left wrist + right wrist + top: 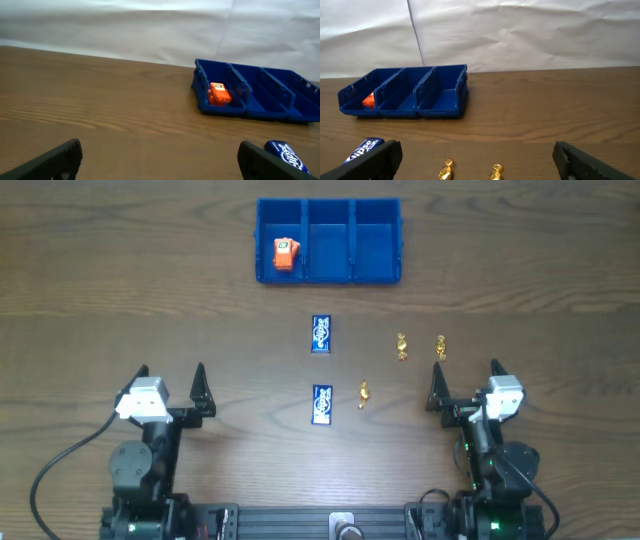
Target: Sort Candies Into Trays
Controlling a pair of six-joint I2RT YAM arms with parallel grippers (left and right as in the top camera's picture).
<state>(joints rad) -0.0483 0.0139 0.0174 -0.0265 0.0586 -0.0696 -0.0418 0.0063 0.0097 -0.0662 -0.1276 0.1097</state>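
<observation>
Held up beside their bases at the near edge of the wooden table (100, 300), both arms are folded back with their wrists aimed toward the far side. The left gripper (171, 375) has its fingers spread wide, nothing between them. The right gripper (466, 373) is spread just as wide and is also empty.

A blue tray (328, 278) with three compartments in a row sits at the far middle of the table, well apart from both grippers. An orange candy (286, 253) lies in the compartment at the left arm's end; the other two compartments hold nothing.

The loose candies lie on the bare wood between the tray and the arms. The farther blue candy (321, 334) and the nearer blue candy (322, 404) lie one behind the other along the middle of the table, between the two grippers and touching neither. The nearer one is a little closer to the arms' bases than the fingertips of both grippers.

A near gold candy (364, 393) lies just beside the nearer blue candy on the right arm's side, not touching it. An inner gold candy (402, 346) and an outer gold candy (440, 346) lie side by side, apart from each other. The outer one is a little ahead of the right gripper's inner finger, while the inner one sits nearer the table's middle. No candy lies between either gripper's fingers.
</observation>
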